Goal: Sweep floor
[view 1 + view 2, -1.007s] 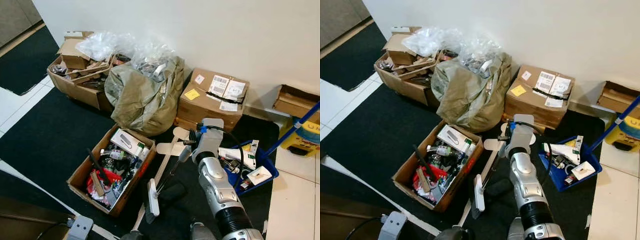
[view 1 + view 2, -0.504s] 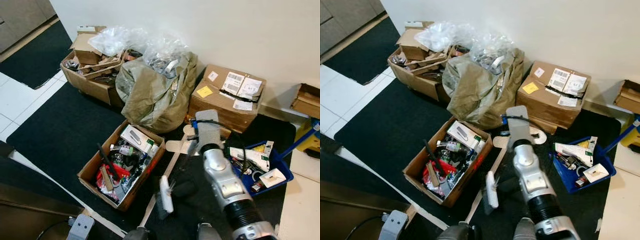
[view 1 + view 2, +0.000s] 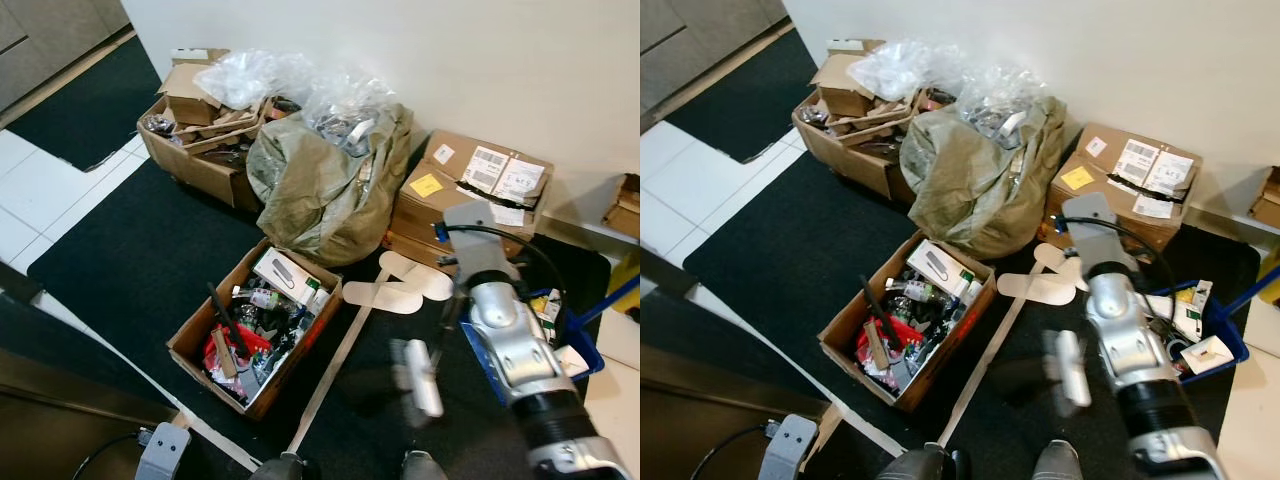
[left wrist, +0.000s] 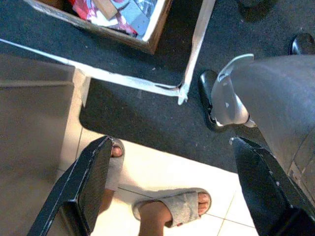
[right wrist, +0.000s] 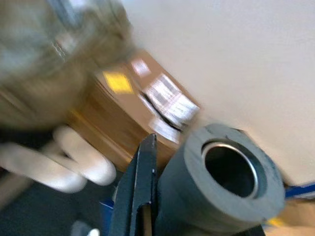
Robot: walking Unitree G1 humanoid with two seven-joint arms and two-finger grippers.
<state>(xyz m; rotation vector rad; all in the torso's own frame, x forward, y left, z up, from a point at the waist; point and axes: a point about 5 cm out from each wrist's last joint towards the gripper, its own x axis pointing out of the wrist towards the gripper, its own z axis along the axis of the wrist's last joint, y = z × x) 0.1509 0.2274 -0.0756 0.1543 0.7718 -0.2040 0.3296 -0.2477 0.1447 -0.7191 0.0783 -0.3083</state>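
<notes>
The right jaws appear pressed onto a grey handle (image 5: 221,182): one black finger (image 5: 142,187) lies flat against the tube, and the other is hidden behind it. This seems to be the sweeping tool. Its blurred white head (image 3: 418,375) hangs below the jaws, over the dark carpet (image 3: 120,260) and apart from it as far as can be told.

Just ahead of these jaws lie two pale slippers (image 3: 400,285), with a sealed carton (image 3: 470,185) beyond them against the wall. To their outer side sits a blue dustpan (image 3: 585,355) already loaded with odds and ends. To their inner side a strip of tape runs along an open box of clutter (image 3: 190,345), and an olive sack (image 3: 320,190) slumps past that.

The left jaws hang low and idle with their fingers (image 4: 86,187) spread wide and empty, and a person's sandalled feet (image 4: 172,209) stand on the white tile beneath them.

Sweeping looks barely begun. The head is off the floor, the slippers and tape lie out of its path, and no gathered pile of dirt can be seen.
</notes>
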